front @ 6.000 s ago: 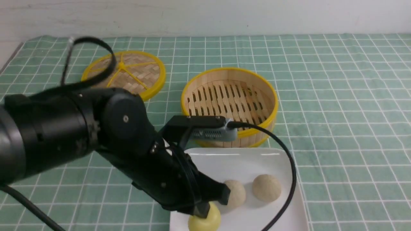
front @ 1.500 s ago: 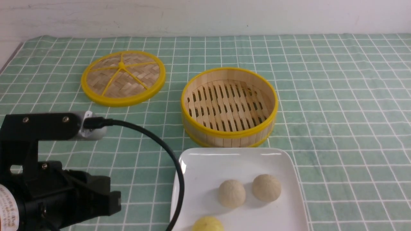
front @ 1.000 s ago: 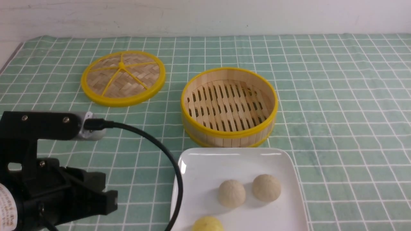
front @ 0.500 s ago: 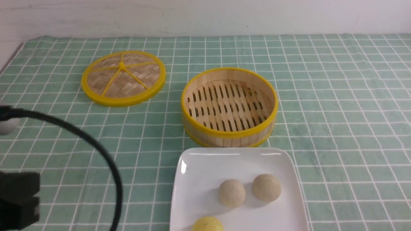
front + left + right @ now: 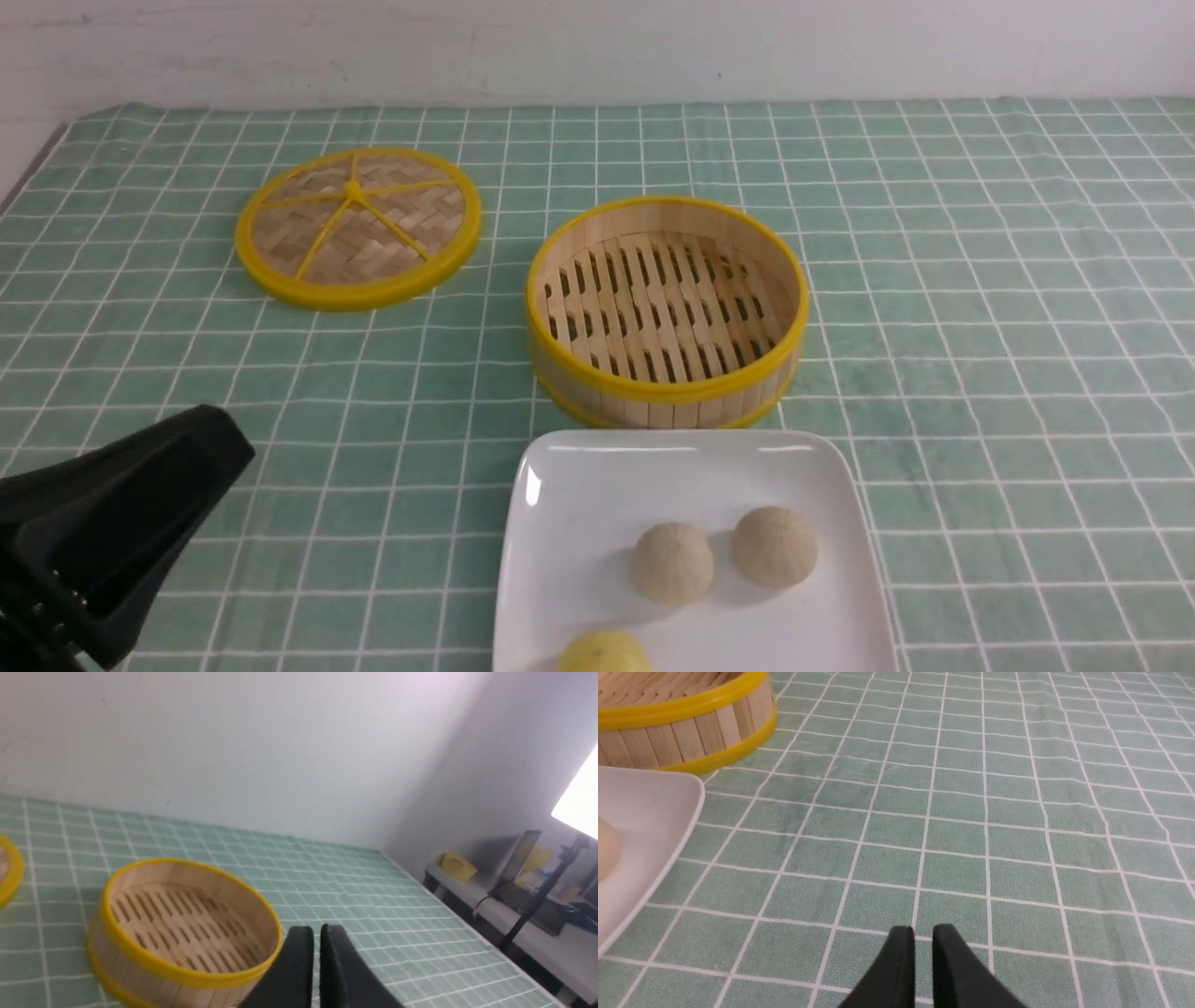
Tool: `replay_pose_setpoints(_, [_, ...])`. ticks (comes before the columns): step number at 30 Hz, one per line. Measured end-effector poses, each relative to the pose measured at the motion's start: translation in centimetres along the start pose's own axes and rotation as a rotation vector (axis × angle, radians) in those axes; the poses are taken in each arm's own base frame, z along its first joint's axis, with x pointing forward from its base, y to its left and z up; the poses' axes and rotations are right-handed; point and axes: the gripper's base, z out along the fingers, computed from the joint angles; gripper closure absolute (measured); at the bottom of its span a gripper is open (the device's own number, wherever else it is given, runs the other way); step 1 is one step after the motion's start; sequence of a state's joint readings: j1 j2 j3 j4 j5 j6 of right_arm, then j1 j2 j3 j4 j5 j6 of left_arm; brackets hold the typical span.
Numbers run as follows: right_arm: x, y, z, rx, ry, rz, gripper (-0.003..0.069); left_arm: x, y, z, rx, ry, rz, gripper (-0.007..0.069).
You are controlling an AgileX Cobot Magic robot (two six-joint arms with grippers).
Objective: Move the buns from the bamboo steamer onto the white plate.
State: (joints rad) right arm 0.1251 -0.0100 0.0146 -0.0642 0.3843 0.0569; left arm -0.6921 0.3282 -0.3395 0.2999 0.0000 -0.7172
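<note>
- Three buns (image 5: 670,563) lie on the white plate (image 5: 579,523): two pale ones side by side but apart, and a yellow one nearer the camera, cut off by the front view's lower edge, as is the plate's near side.
- At far left of the front view, only a black wedge of the left arm (image 5: 103,523) shows; its tips are at the wedge's point.
- The left gripper (image 5: 316,933) appears in its own wrist view with its fingers almost together, a thin slit between them, holding nothing, raised above the desk (image 5: 980,280).
- The woven lid (image 5: 358,224) lies flat at rear left.
- The bamboo steamer (image 5: 665,313) stands just behind the plate, holding no buns.
- The right gripper (image 5: 923,934) is absent from the front view; its wrist view shows a narrow gap between the fingers, nothing gripped, over bare checked cloth beside the plate's corner.
</note>
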Motion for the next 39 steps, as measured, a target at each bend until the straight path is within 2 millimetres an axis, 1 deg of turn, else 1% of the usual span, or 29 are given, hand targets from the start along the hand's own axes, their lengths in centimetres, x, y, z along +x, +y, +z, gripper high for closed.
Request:
replay_pose_setpoints(6, [0.0, 0.0, 0.0, 0.000, 0.000, 0.000, 0.0560, 0.2, 0.0, 0.0, 0.007, -0.004, 0.006, 0.0568])
replay_pose_setpoints(13, [0.0, 0.0, 0.0, 0.000, 0.000, 0.000, 0.0553, 0.8, 0.6, 0.0, -0.056, 0.068, 0.013, 0.0560])
replay_pose_setpoints(18, [0.0, 0.0, 0.0, 0.000, 0.000, 0.000, 0.0552, 2.3, 1.7, -0.2, -0.133, 0.159, 0.052, 0.0554])
replay_pose_setpoints(20, [0.0, 0.0, 0.0, 0.000, 0.000, 0.000, 0.0550, 2.9, 2.1, -0.4, -0.165, 0.169, 0.064, 0.0552])
replay_pose_setpoints(22, [0.0, 0.0, 0.0, 0.000, 0.000, 0.000, 0.0547, 3.8, 3.0, -1.0, -0.222, 0.162, 0.084, 0.0550])
replay_pose_setpoints(23, [0.0, 0.0, 0.0, 0.000, 0.000, 0.000, 0.0547, 3.9, 3.0, -1.0, -0.225, 0.163, 0.090, 0.0550])
replay_pose_setpoints(27, [0.0, 0.0, 0.0, 0.000, -0.001, 0.000, 0.0541, 5.5, 4.9, -2.5, -0.385, 0.131, 0.269, 0.0548])
replay_pose_setpoints(29, [0.0, 0.0, 0.0, 0.000, -0.001, 0.000, 0.0540, 5.9, 5.5, -2.9, -0.454, 0.132, 0.330, 0.0547])
replay_pose_setpoints(30, [0.0, 0.0, 0.0, 0.000, -0.001, 0.000, 0.0540, 6.0, 5.6, -3.0, -0.463, 0.133, 0.343, 0.0547])
replay_pose_setpoints(31, [0.0, 0.0, 0.0, 0.000, -0.001, 0.000, 0.0538, 6.3, 6.0, -3.3, -0.524, 0.131, 0.360, 0.0545])
replay_pose_setpoints(35, [0.0, 0.0, 0.0, 0.000, -0.001, 0.000, 0.0532, 7.8, 7.3, -4.4, -0.674, 0.113, 0.317, 0.0538])
replay_pose_setpoints(37, [0.0, 0.0, 0.0, 0.000, -0.001, -0.001, 0.0530, 8.8, 7.8, -4.9, -0.718, 0.084, 0.274, 0.0538])
replay_pose_setpoints(39, [0.0, 0.0, 0.0, 0.000, -0.001, -0.001, 0.0528, 9.3, 8.0, -5.2, -0.737, 0.068, 0.247, 0.0538])
